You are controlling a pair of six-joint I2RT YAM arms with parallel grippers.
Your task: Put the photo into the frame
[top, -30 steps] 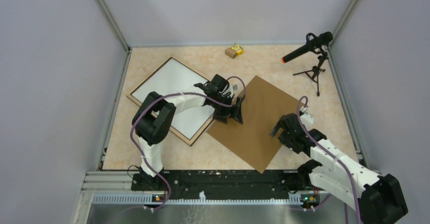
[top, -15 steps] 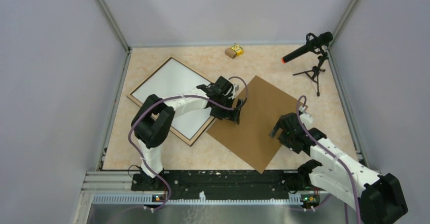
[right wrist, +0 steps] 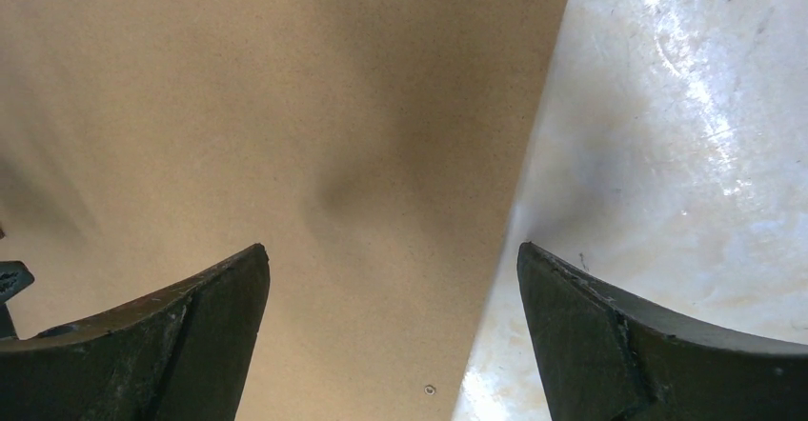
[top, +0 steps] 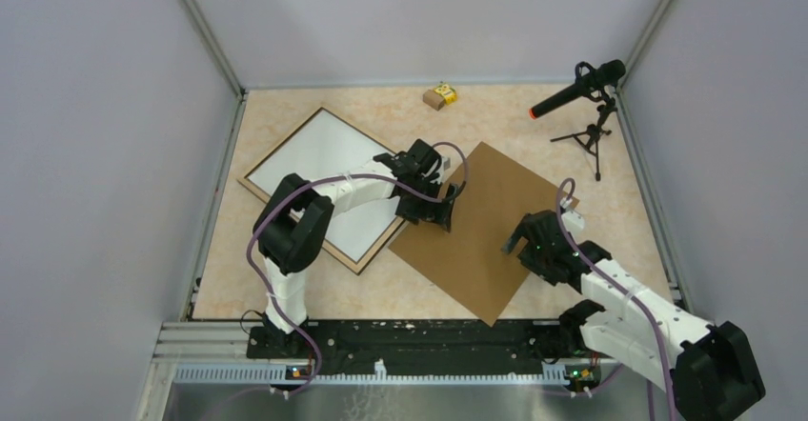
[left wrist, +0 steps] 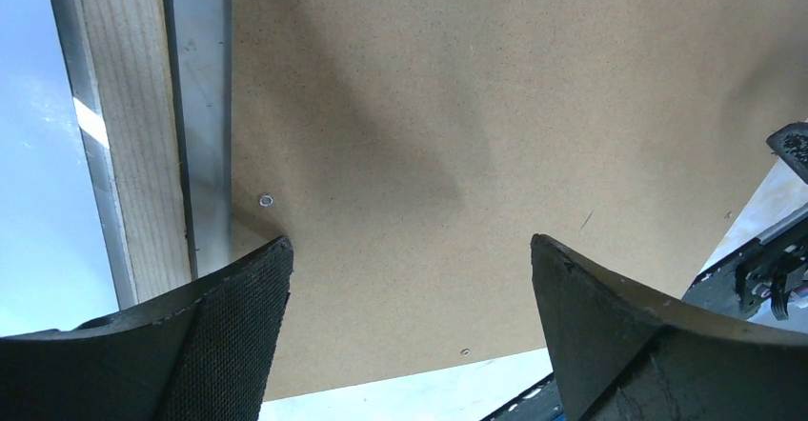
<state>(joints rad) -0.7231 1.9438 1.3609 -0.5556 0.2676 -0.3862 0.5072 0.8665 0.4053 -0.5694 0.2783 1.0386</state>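
Nearest me, the right arm reaches forward from its base, bent at the elbow. Its right gripper (top: 517, 241) points down at the right edge of the brown board (top: 486, 221). Its jaws are spread wide and hold nothing. In its own camera one finger hangs over the board and the other over the bare table (top: 381, 292), so it straddles that edge. Further in, the left arm arches up and over the frame's near corner. Its left gripper (top: 448, 208) comes down at the board's left corner, just beside the frame (top: 282, 145). Those jaws are also parted and empty, and I cannot tell whether the tips touch the board. The frame lies flat with its wood rim up, and the board's corner sits against that rim. A white sheet (top: 319, 154) fills the frame's opening. It could be the back of the photo lying face down, or only the glazing, and I can't tell which. No mountain picture shows anywhere. If the print is already inside, I would judge that the backing board must next go over it. If not, the photo has yet to be found and laid in. Either way the frame is not closed. At the far side of the table are a small yellow box (top: 439, 95) and a microphone (top: 576, 90) on its tripod, both well apart from the work.
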